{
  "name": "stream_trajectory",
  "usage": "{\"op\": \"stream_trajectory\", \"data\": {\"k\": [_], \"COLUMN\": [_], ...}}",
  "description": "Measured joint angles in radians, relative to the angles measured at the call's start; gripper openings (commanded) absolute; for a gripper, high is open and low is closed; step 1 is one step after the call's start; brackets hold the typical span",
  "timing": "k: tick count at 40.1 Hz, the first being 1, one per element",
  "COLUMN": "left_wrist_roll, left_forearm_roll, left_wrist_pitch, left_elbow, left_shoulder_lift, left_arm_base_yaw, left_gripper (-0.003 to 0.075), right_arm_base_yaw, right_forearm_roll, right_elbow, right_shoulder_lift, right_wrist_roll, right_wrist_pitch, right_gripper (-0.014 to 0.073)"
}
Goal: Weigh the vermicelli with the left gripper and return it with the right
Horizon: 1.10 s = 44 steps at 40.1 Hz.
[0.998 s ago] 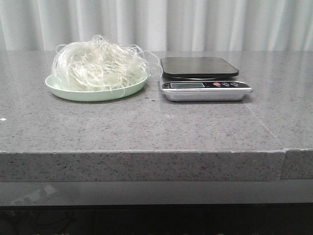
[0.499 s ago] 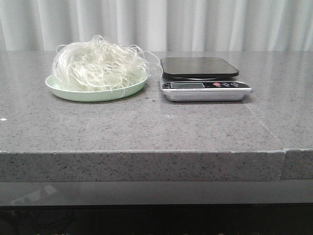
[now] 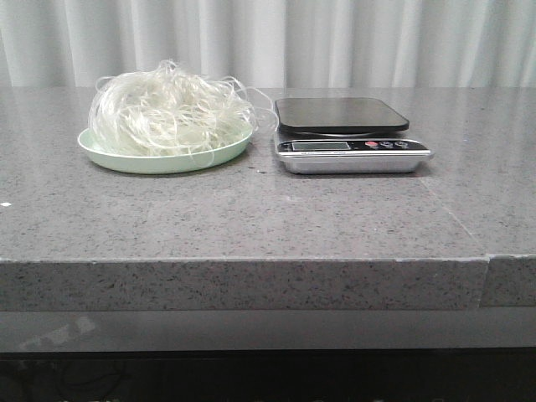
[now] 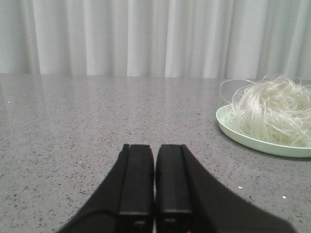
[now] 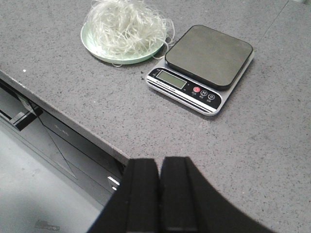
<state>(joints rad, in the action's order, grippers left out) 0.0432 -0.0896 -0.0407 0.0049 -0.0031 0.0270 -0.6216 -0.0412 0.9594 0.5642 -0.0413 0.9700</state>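
**Q:** Left wrist view: which step is in hand, and what does the next move call for?

**A:** The opening step, judging by the layout; nothing is lifted yet. The left gripper (image 4: 154, 182) has its two black fingers (image 4: 137, 179) pressed flat together, clenched on nothing, low above the grey speckled countertop (image 4: 87, 126). Outward from the fingertips, the vermicelli (image 4: 272, 114) lies off to one side, well apart from them, heaped on a pale green plate (image 4: 233, 132). The next move likely calls for parting the fingers wide, swinging toward the heap, and closing deep in the tangle so that loose loops do not trail off.

**Q:** And the right wrist view?

**A:** The right gripper (image 5: 159, 194) is likewise clenched and empty, its fingers (image 5: 142, 191) side by side with only a thin seam between them. It hangs out past the counter's front edge, looking down across the surface. Beyond it stands the digital kitchen scale (image 5: 200, 69), its dark weighing platform bare.

**Q:** Where do the task's things stand in the front view?

**A:** The vermicelli (image 3: 167, 113) fills the plate (image 3: 109, 157) left of centre; a few stray strands reach toward the scale (image 3: 352, 134), which sits just beside the plate. Neither arm shows in this view.
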Motion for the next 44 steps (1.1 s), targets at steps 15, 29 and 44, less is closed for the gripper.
{"op": "stream_trajectory", "data": {"k": [15, 29, 44], "left_wrist_roll": [0.0, 0.0, 0.0], "left_forearm_roll": [0.0, 0.0, 0.0], "left_wrist_pitch": [0.0, 0.0, 0.0], "left_elbow": [0.0, 0.0, 0.0], "left_shoulder_lift": [0.0, 0.0, 0.0], "left_arm_base_yaw": [0.0, 0.0, 0.0], "left_gripper": [0.0154, 0.0154, 0.0154], "right_arm_base_yaw": [0.0, 0.0, 0.28], "right_forearm_roll": [0.0, 0.0, 0.0], "right_elbow": [0.0, 0.0, -0.232], "right_shoulder_lift": [0.0, 0.0, -0.172], "right_wrist_roll": [0.0, 0.0, 0.0], "right_wrist_pitch": [0.0, 0.0, -0.216], "right_gripper": [0.0158, 0.0158, 0.0158]}}
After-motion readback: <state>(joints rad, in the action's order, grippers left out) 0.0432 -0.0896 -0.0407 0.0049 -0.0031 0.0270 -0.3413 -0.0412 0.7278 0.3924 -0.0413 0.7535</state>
